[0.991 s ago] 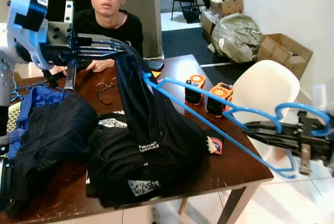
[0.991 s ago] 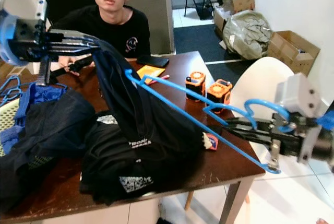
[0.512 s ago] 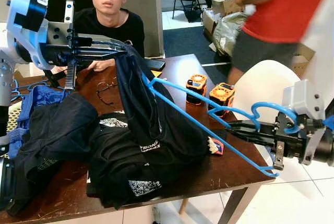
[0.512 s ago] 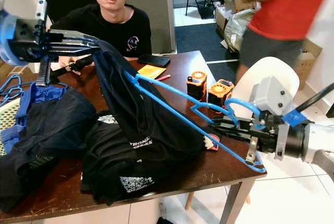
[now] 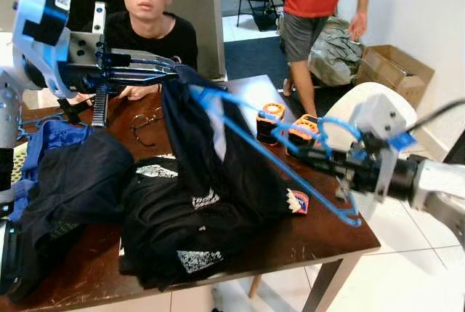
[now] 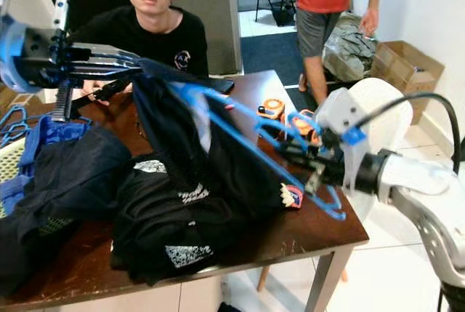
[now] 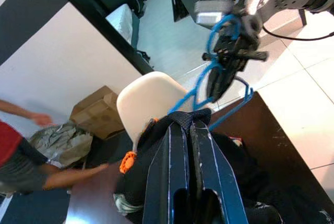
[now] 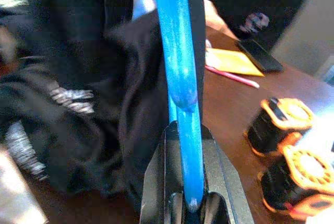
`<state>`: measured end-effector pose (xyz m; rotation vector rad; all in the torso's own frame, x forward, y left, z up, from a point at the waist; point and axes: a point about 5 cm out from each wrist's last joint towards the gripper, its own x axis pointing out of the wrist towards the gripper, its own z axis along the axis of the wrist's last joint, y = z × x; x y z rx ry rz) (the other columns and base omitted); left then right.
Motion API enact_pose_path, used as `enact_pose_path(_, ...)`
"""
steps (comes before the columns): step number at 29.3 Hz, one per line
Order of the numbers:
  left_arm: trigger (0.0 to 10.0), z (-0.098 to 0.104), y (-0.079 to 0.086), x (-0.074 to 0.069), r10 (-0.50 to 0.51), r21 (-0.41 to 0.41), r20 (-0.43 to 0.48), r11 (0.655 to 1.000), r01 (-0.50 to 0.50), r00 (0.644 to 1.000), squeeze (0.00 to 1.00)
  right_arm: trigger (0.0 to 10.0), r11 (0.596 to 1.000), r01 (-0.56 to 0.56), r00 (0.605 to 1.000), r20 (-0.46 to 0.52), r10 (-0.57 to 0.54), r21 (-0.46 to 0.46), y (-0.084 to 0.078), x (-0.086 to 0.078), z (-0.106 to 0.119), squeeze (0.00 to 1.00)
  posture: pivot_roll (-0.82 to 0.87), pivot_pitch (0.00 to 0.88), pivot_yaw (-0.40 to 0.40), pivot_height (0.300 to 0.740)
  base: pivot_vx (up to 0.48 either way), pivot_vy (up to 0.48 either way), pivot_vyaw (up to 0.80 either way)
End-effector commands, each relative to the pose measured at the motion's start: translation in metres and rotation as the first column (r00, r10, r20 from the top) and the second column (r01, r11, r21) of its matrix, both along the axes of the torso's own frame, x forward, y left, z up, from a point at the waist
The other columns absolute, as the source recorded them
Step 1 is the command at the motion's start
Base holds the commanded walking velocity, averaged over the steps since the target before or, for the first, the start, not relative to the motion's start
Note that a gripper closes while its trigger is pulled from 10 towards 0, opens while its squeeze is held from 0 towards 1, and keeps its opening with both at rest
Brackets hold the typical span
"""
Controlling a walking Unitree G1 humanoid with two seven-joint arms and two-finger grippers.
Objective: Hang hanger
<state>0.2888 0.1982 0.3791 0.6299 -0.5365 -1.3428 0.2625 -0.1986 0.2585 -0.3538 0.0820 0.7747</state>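
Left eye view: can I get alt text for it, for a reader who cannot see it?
The right gripper holds a blue hanger in front of a dark shirt that the left gripper lifts above a brown table. One person sits behind the table, another stands beyond.

The hanger (image 5: 280, 159) is bright blue. The shirt (image 5: 196, 145) draped from the left gripper is black, as is the heap of clothes (image 5: 182, 225) with white printed lettering. The tabletop (image 5: 320, 228) is dark reddish-brown wood. Two tape measures (image 5: 287, 126) are orange and black. The chair (image 5: 363, 108) is cream-white.
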Motion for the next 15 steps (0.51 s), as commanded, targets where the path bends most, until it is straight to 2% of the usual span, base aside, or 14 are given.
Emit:
enact_pose_path(1, 3.4, 0.004, 0.002, -0.002, -0.001, -0.004, 0.016, 1.000, 0.001, 1.000, 0.00, 10.0, 0.997, 0.081, 0.997, -0.008, -0.081, -0.006, -0.006, 0.005, -0.002, 0.00, 0.03, 0.007, 0.101, 0.740, 0.000, 0.000, 0.00)
enact_pose_path(2, 3.4, 0.006, 0.004, -0.002, 0.007, -0.007, 0.022, 1.000, -0.007, 1.000, 0.00, 10.0, 0.990, 0.139, 0.990, -0.015, -0.139, -0.002, -0.014, 0.008, -0.002, 0.00, 0.03, 0.007, 0.101, 0.740, 0.000, 0.000, 0.00)
enact_pose_path(6, 3.3, 0.010, 0.008, -0.002, 0.029, -0.012, 0.040, 1.000, -0.028, 0.999, 0.00, 10.0, 0.980, 0.198, 0.979, -0.040, -0.199, -0.031, -0.023, 0.008, -0.006, 0.00, 0.02, 0.013, 0.104, 0.740, 0.000, 0.000, 0.00)
enact_pose_path(11, 3.3, 0.014, 0.011, -0.003, 0.046, -0.021, 0.054, 0.999, -0.045, 0.997, 0.00, 10.0, 0.977, 0.202, 0.976, -0.065, -0.207, -0.074, -0.024, 0.005, -0.012, 0.00, 0.02, 0.016, 0.106, 0.740, 0.000, 0.000, 0.00)
enact_pose_path(15, 3.3, 0.018, 0.012, -0.004, 0.049, -0.050, 0.063, 0.998, -0.046, 0.997, 0.00, 10.0, 0.980, 0.182, 0.977, -0.099, -0.190, -0.082, -0.017, 0.002, -0.021, 0.00, 0.03, 0.014, 0.110, 0.740, 0.000, 0.000, 0.00)
